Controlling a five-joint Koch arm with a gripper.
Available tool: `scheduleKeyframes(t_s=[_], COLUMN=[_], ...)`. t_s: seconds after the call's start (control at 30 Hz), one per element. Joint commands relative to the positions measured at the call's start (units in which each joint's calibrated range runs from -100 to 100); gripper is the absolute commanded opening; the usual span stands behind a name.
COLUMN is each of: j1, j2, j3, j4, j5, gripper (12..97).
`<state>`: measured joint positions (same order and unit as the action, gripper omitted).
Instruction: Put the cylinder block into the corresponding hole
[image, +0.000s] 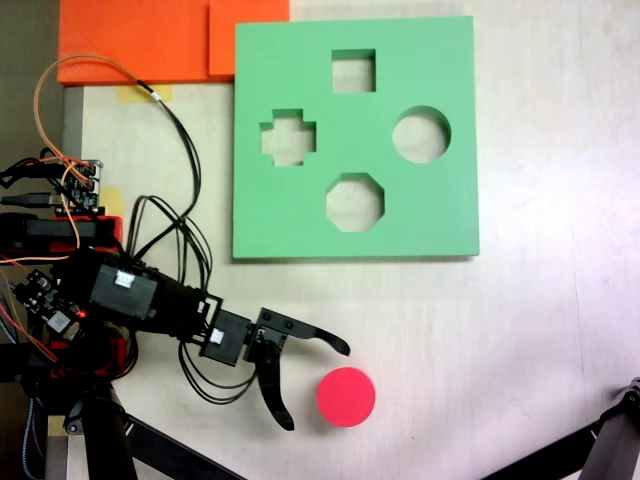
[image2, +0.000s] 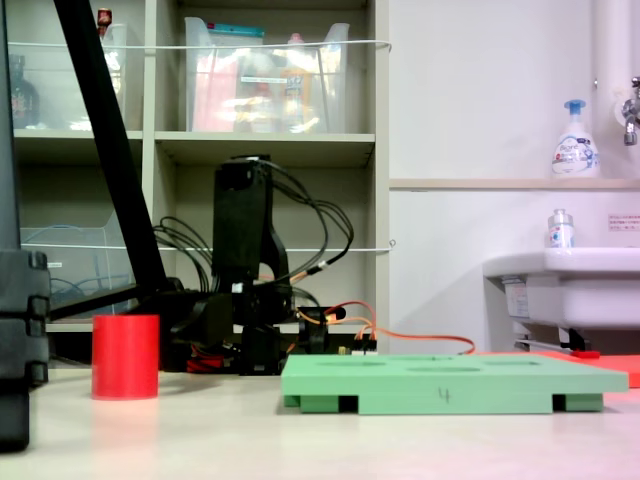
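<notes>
Pale tabletop (image: 520, 340) carries all items under inspection. My gripper (image: 314, 387) sits low near the bottom edge of a fixed view from above, its two black fingers (image: 277, 395) spread wide apart and holding nothing. The cylinder block (image: 346, 397) stands upright on the table just to the right of my fingertips, apart from them; in a fixed view from table level it (image2: 125, 357) appears left of the board. The green foam board (image: 440, 210) lies flat toward the top of the view from above, well apart from the block. Its circular hole (image: 421, 134) sits near the board's right side, unfilled. Orange foam sheets (image: 140, 40) lie at the top left corner.
</notes>
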<state>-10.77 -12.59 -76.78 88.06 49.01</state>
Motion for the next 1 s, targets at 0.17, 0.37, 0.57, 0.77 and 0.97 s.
scheduleKeyframes(t_s=[0.17, 0.37, 0.57, 0.77, 0.97], j1=[-1.1, -2.0, -2.0, -1.5, -1.0], j2=[13.6, 15.0, 16.9, 17.1, 16.5], j3=[12.3, 18.4, 20.8, 20.6, 20.3], j4=[5.0, 0.1, -0.9, -0.9, -0.8], j5=[0.3, 0.4, 0.4, 0.4, 0.5], gripper=[75.4, 75.2, 73.6, 43.8, 42.9])
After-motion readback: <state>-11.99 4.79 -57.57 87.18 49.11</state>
